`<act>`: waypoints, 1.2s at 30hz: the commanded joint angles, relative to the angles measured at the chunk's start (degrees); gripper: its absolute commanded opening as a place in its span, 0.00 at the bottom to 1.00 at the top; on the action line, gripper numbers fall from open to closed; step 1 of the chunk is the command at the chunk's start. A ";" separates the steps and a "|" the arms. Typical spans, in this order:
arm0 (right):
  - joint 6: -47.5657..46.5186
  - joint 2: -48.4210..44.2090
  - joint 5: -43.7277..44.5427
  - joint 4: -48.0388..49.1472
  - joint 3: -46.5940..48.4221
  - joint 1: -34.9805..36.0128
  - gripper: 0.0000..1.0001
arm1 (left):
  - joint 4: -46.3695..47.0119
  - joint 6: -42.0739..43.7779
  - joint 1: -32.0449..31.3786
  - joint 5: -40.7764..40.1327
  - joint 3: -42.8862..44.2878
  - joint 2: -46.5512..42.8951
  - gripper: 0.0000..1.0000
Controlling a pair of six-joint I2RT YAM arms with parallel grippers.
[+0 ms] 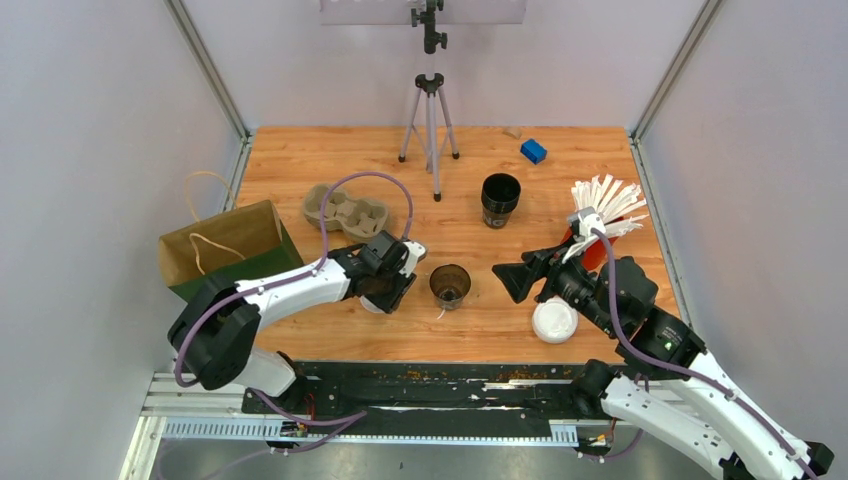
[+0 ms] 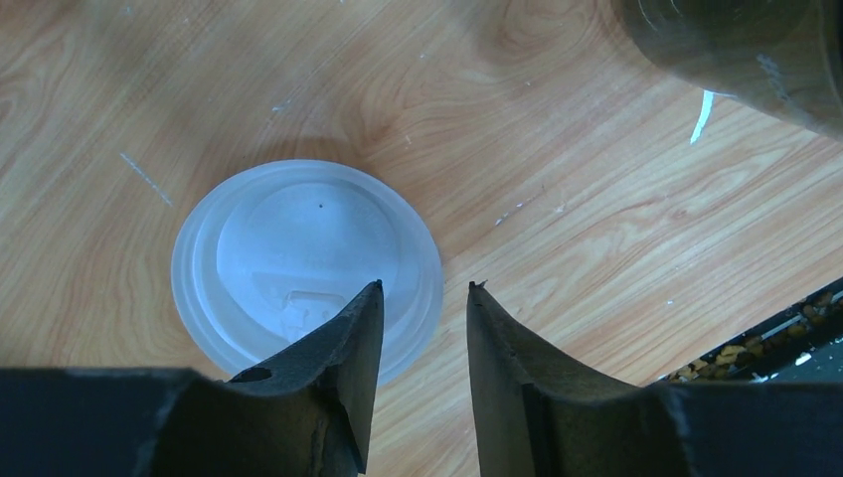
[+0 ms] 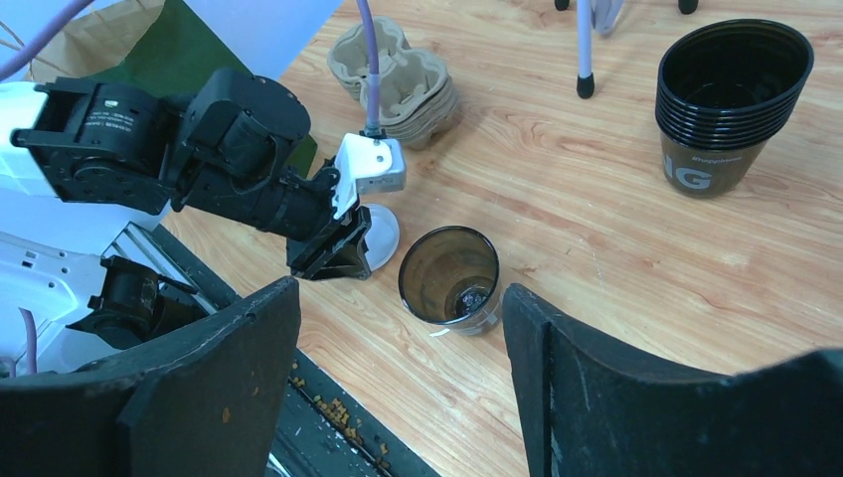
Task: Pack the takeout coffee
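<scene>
A small dark cup [image 1: 450,286] stands upright and lidless near the table's front middle, brown inside with a little dark stuff at its bottom [image 3: 467,298]. Left of it a round white lid [image 2: 288,248] lies flat on the wood. My left gripper [image 2: 425,286] hovers low over the lid's right edge. It is open and holds nothing, with one finger above the lid's rim. My right gripper [image 3: 400,288] is wide open and empty, right of the cup and pointed at it. A second white lid [image 1: 555,320] sits under my right arm; I cannot tell if a cup is beneath it.
A stack of black lidless cups [image 1: 500,200] stands behind the cup. A pulp cup carrier [image 1: 345,212] and an open paper bag [image 1: 225,250] are at the left. A tripod [image 1: 430,120], a blue block [image 1: 533,151] and a red holder of white stirrers [image 1: 603,212] are further back.
</scene>
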 commanded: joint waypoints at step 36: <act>-22.90 7.19 -25.43 52.76 -15.25 0.21 0.99 | 11.74 -31.57 2.77 24.90 14.30 -27.54 0.00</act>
